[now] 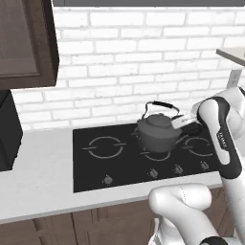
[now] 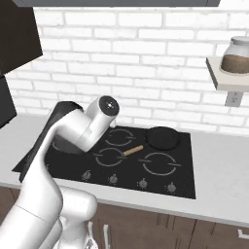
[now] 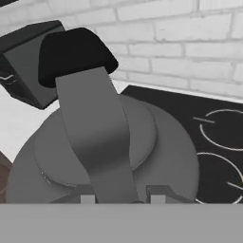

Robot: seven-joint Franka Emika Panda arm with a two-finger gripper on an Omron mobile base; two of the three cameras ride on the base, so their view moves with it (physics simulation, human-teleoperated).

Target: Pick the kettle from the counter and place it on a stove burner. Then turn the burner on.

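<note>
Dark grey kettle [image 1: 156, 130] is held by the gripper [image 1: 178, 121], which is closed on the thin arched handle [image 1: 160, 105] from the right side. In hand view the handle band [image 3: 97, 142] runs up betw. the two finger tips at the bottom edge, and the kettle body [image 3: 161, 161] lies close under the camera. The black grip part [image 3: 71, 54] of the handle is seen at the top of that view.

Kettle is upright over the black glass cooktop [image 1: 91, 167], approx. above the middle ring marking [image 1: 158, 155]. Whether its base touches the glass or hangs just above cannot be told. The left ring with tick lines [image 1: 105, 146] is well apart from the kettle, and a ring at the right [image 1: 201, 146] is partly covered by the white arm [image 1: 225, 143].

In right base view the kettle is hidden behind the arm [image 2: 78, 129]. A flat black frying pan [image 2: 163, 137] sits on the back right of the cooktop [image 2: 185, 185], its wooden handle [image 2: 132, 151] pointing to the front left. A row of knobs [image 2: 142, 183] is seen along the front edge of the glass.

Pale counter [image 1: 38, 177] is spread around the cooktop. White brick wall [image 1: 124, 57] stands behind. A dark cabinet [image 1: 24, 43] hangs at upper left, and a glass jar [image 2: 237, 56] stands on a shelf [image 2: 223, 78] at upper right.
</note>
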